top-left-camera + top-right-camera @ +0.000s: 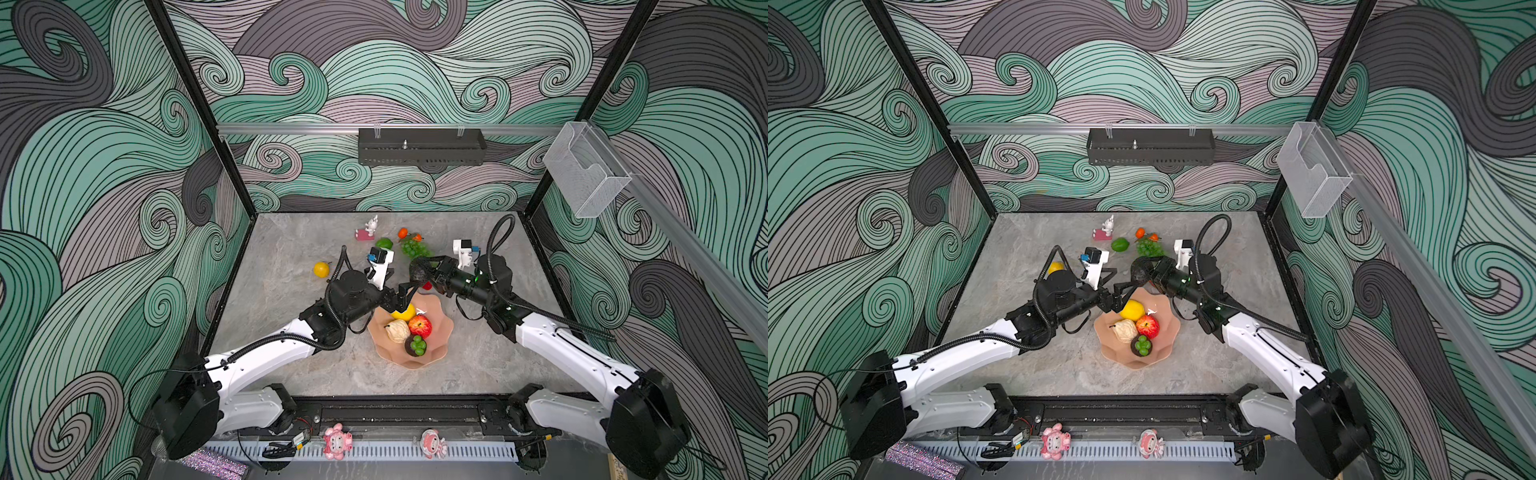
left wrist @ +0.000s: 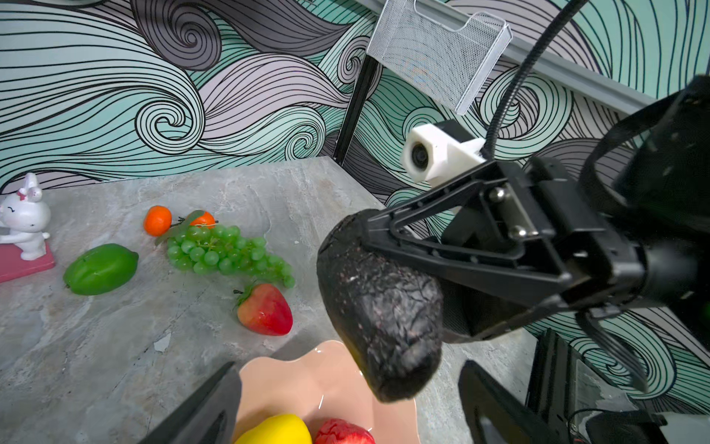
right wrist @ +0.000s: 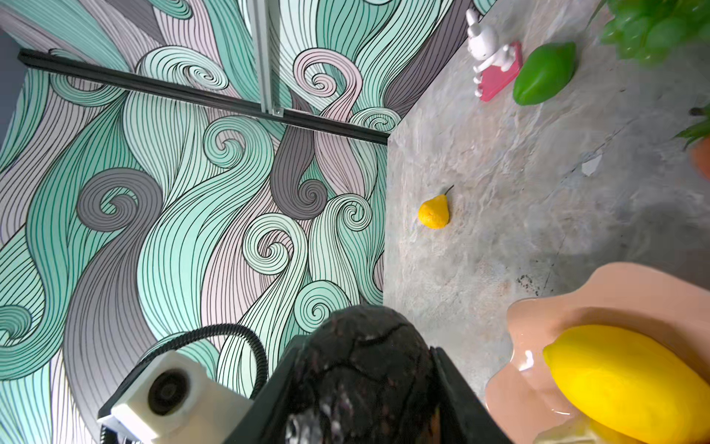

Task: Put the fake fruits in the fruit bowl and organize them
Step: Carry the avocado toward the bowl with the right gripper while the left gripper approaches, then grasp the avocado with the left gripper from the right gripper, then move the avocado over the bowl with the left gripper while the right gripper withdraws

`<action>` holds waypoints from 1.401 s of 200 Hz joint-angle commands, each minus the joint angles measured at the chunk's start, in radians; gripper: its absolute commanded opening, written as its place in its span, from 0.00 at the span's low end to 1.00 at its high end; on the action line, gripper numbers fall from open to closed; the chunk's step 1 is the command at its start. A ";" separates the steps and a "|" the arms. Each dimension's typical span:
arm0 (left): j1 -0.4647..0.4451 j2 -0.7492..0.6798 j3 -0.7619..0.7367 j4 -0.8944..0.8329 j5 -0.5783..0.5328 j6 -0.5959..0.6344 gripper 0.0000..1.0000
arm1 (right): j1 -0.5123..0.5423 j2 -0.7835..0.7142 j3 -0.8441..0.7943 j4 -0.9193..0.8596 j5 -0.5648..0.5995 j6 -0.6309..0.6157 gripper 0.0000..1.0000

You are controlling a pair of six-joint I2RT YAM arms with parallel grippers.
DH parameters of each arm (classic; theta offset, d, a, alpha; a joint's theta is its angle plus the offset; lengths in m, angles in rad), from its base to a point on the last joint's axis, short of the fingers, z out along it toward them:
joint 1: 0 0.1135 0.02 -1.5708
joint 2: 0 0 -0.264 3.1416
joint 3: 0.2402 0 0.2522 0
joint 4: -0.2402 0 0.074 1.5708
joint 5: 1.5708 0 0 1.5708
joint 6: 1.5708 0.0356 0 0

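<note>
A yellow pear sits alone at the left of the table in a top view, one of several fake fruits not yet gathered. At centre frame, the left gripper hangs over the far side of the fruit bowl with its jaws spread wide, holding nothing. They hang well above the lemon lying in the dish, and no finger touches it. An apple, a cream knobbly fruit and a dark mangosteen with a green top also lie in the bowl. Just right of centre, the dark avocado is clamped firmly between the half-closed jaws of the right gripper. It is held in the air just beyond the bowl's far rim, above the strawberry on the table. The step in hand appears to be passing the avocado from the right gripper to the left. That would go best if the left gripper stays and closes on the avocado before the right lets go, since the two grippers are close together. The avocado should then come in low over the scalloped edge and be released beside the lemon, not dropped from height, where it could roll out.
</note>
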 commanded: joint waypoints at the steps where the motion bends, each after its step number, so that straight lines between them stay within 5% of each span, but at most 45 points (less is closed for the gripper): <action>1: -0.016 0.006 -0.002 0.071 0.036 0.022 0.89 | 0.021 -0.027 -0.014 0.069 0.040 0.008 0.45; 50: -0.023 0.018 0.001 0.075 0.011 0.022 0.83 | 0.069 -0.037 -0.022 0.087 0.062 -0.003 0.45; 168: -0.023 0.033 0.010 0.046 0.043 0.033 0.48 | 0.125 -0.065 -0.042 0.068 0.084 -0.044 0.47; 201: -0.026 0.016 0.001 0.000 0.010 0.090 0.45 | 0.124 -0.095 -0.038 -0.019 0.111 -0.121 0.66; 229: -0.045 -0.034 -0.040 -0.061 -0.051 0.168 0.45 | 0.105 -0.169 0.007 -0.275 0.169 -0.300 0.85; 280: -0.189 -0.169 -0.180 -0.131 -0.204 0.405 0.46 | 0.016 -0.308 -0.020 -0.502 0.185 -0.471 0.89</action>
